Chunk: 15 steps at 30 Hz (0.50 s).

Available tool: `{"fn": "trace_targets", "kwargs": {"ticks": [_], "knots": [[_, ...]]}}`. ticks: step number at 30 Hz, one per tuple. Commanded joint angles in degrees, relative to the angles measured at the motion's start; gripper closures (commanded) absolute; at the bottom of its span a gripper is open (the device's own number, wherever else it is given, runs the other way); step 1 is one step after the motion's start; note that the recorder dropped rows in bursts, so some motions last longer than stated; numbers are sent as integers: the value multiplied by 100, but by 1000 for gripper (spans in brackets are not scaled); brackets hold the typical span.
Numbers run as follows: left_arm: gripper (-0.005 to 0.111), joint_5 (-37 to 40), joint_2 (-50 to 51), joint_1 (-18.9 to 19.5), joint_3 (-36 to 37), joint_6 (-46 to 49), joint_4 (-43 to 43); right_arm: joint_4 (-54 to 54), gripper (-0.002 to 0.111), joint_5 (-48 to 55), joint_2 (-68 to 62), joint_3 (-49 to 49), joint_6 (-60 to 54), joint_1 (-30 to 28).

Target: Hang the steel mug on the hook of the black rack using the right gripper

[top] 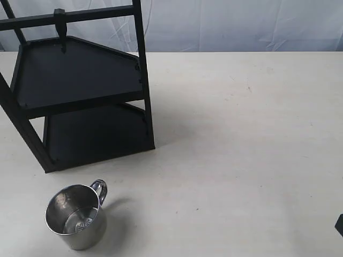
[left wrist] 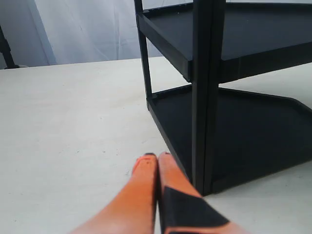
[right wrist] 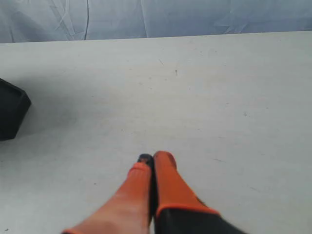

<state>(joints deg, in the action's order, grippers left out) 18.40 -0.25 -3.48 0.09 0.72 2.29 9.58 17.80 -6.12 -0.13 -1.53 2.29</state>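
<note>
The steel mug (top: pixel 75 216) stands upright on the table near the front left of the exterior view, its looped handle (top: pixel 100 190) turned toward the rack. Behind it rises the black rack (top: pixel 80 101) with two flat shelves and a hook (top: pixel 60 24) on its top bar. My right gripper (right wrist: pixel 155 158) is shut and empty over bare table, far from the mug; only a dark sliver of that arm (top: pixel 339 225) shows at the exterior view's right edge. My left gripper (left wrist: pixel 157 157) is shut and empty, close beside a rack leg (left wrist: pixel 207 97).
The pale table (top: pixel 241 134) stretches wide to the right of the rack and mug. A wrinkled light curtain (top: pixel 241 24) hangs along the back edge. In the right wrist view a corner of the rack's shelf (right wrist: pixel 12 114) shows at the side.
</note>
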Motion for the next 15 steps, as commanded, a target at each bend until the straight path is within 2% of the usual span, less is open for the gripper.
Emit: {"fn": "trace_targets", "kwargs": {"ticks": [1,12,15], "knots": [[107,-47,25,-13,-9,-21,-5,-9,108,-36,30,13,3,14],[107,-47,25,-13,-9,-21,-5,-9,108,-36,30,13,3,14],[107,-47,25,-13,-9,-21,-5,-304,108,-342,30,13,3,14]]}}
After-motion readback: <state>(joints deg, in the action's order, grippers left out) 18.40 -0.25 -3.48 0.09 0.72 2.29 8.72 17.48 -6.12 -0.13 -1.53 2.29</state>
